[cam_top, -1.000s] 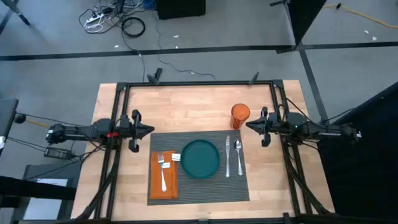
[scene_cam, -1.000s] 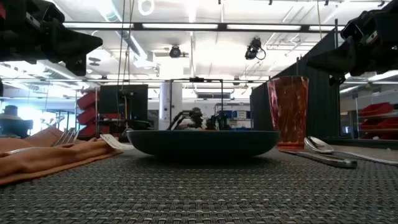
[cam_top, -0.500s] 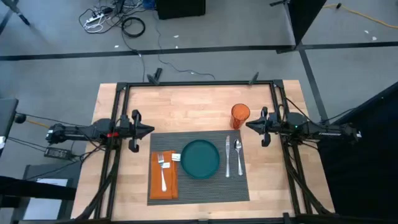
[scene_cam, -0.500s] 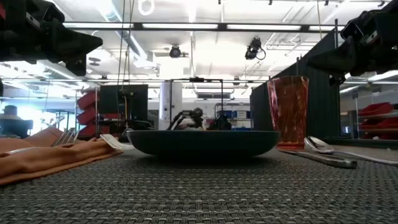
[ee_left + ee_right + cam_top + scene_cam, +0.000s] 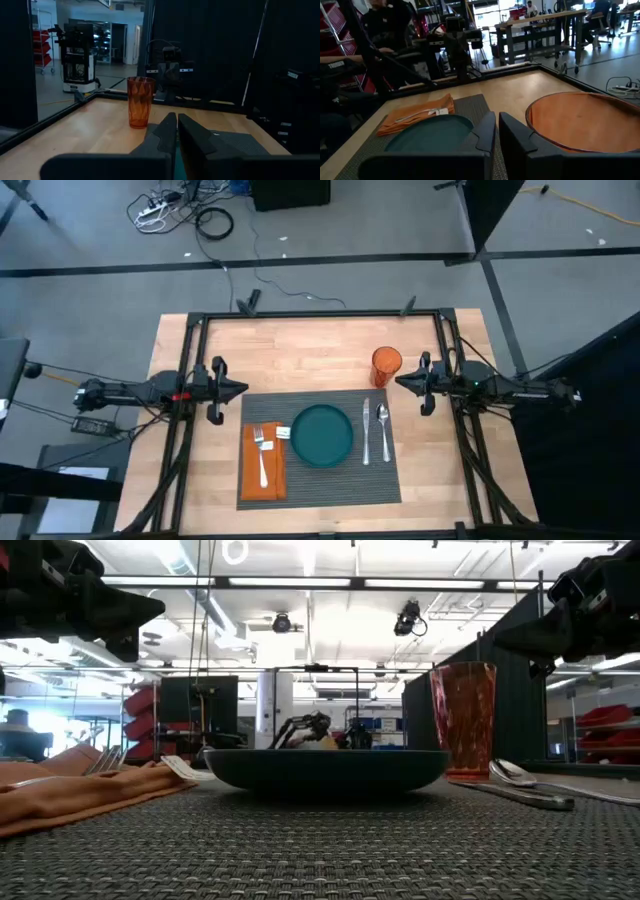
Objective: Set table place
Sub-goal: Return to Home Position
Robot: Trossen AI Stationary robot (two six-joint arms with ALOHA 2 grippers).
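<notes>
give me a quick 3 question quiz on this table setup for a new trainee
1. True or false: the round teal plate sits on the dark grey ribbed placemat.
2. Fill in "on" or "off": the orange glass cup, beside the right gripper, stands ____ the placemat; the left gripper waits opposite.
3. What lies on the orange cloth napkin? A) silver fork B) the cup C) the plate
Key: 1 true; 2 off; 3 A
</notes>
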